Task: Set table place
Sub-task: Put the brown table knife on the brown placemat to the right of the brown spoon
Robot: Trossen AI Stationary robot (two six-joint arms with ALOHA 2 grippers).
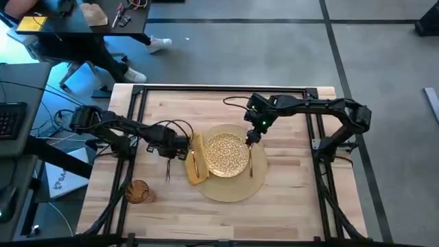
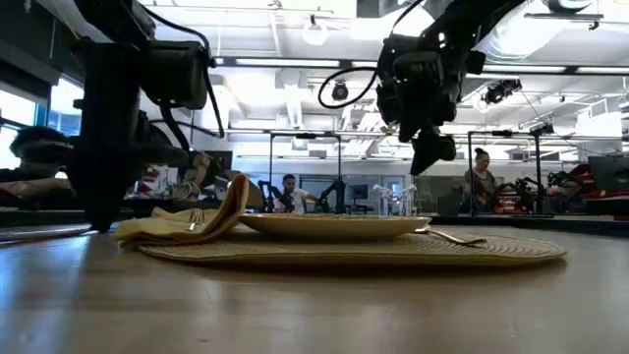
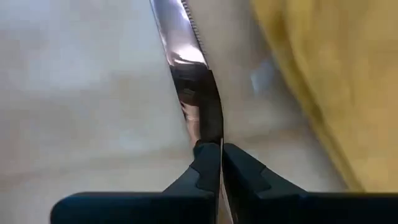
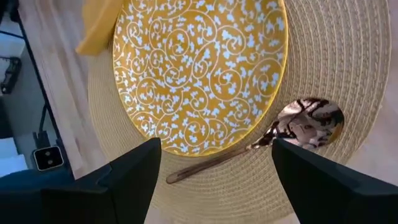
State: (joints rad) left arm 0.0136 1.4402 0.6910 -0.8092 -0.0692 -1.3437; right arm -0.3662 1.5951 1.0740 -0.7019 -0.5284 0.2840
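Left gripper (image 3: pixel 221 163) is pinched on a knife (image 3: pixel 186 62), low over the table (image 1: pixel 288 206) left of the napkin (image 1: pixel 197 159). Right gripper (image 4: pixel 214 168) hangs spread above the mat (image 1: pixel 230 189), over the spoon (image 4: pixel 292 127) beside the gold plate (image 1: pixel 228 155) at frame centre. Tumbler (image 1: pixel 137 191) stands lower left.

On the worktop (image 1: pixel 288 199) lies the mat (image 1: pixel 230 184), with the plate (image 1: pixel 227 154) on it. The napkin (image 1: pixel 198 159) lies at the plate's left, half off the mat, a fork (image 1: pixel 194 162) on it. The spoon (image 1: pixel 251 162) lies on the mat at the plate's right. The knife (image 1: pixel 168 170) is held left of the napkin. The glass (image 1: pixel 138 191) stands near the front left, well apart.
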